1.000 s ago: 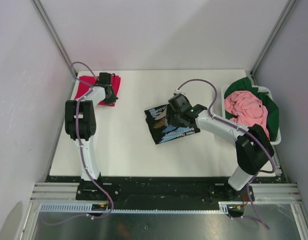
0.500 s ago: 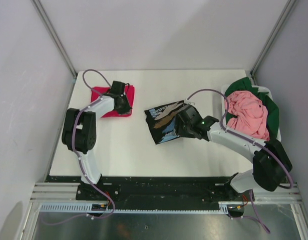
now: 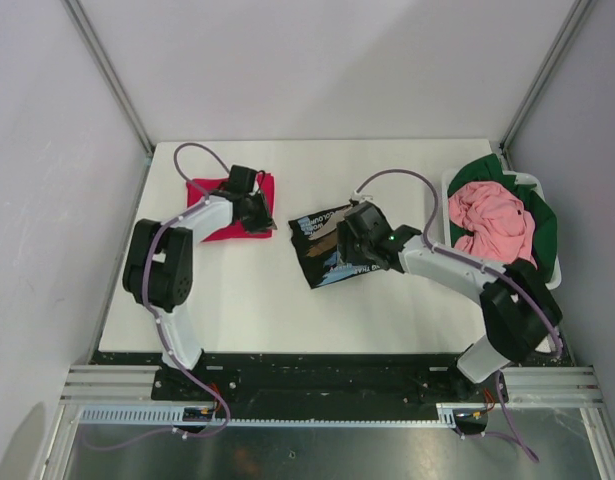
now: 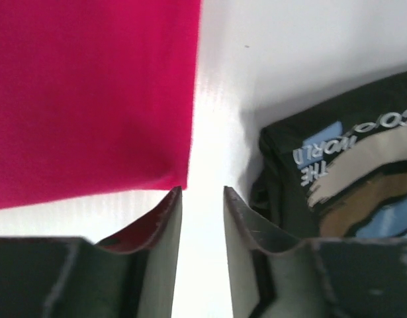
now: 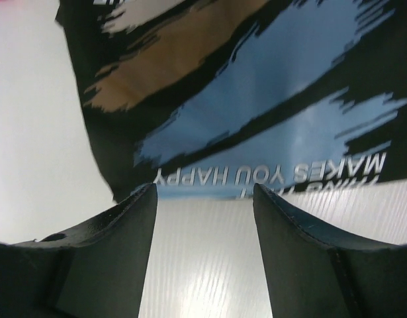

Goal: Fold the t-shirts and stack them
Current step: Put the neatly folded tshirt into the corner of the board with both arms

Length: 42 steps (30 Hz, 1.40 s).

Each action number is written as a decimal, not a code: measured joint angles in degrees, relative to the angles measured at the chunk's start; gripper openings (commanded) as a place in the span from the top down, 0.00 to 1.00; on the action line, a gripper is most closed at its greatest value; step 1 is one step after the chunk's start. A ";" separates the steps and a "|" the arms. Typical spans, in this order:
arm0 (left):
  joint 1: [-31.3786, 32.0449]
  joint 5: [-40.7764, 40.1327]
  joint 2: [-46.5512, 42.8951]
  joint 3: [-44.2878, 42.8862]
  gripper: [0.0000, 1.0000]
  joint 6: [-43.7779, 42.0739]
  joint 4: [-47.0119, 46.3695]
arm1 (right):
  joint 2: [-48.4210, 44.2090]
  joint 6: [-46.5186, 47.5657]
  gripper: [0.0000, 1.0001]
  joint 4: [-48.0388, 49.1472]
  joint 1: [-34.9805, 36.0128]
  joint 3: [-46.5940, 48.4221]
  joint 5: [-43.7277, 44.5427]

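The crimson red t-shirt (image 3: 225,208) lies folded at the back left of the table; it fills the upper left of the left wrist view (image 4: 90,93). My left gripper (image 3: 266,221) (image 4: 202,191) is at the shirt's right corner, slightly open, with only bare table between the jaws. The black printed t-shirt (image 3: 322,250) (image 5: 243,86) lies folded mid-table. My right gripper (image 3: 341,250) (image 5: 204,187) is open at its printed edge and grips nothing. The pink t-shirt (image 3: 492,220) and the dark green t-shirt (image 3: 542,225) lie bunched in the basket.
The white plastic basket (image 3: 554,282) stands at the table's right edge. The black t-shirt also shows at the right of the left wrist view (image 4: 342,165), a narrow strip of table away from the red one. Grey walls enclose the table (image 3: 277,310).
The red t-shirt and my left gripper have moved right, toward the black t-shirt. My right arm moved a little but stayed over the black t-shirt.
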State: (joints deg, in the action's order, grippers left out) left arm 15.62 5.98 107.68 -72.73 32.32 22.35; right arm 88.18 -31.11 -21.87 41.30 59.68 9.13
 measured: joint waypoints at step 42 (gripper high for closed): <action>20.09 9.05 -36.94 38.42 0.64 6.60 -4.66 | 5.92 -6.91 0.35 -4.63 2.21 5.42 -1.20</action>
State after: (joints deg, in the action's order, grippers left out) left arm 35.70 15.03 70.74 -34.30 38.92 17.69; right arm 94.11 -38.02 -26.50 43.51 65.10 7.92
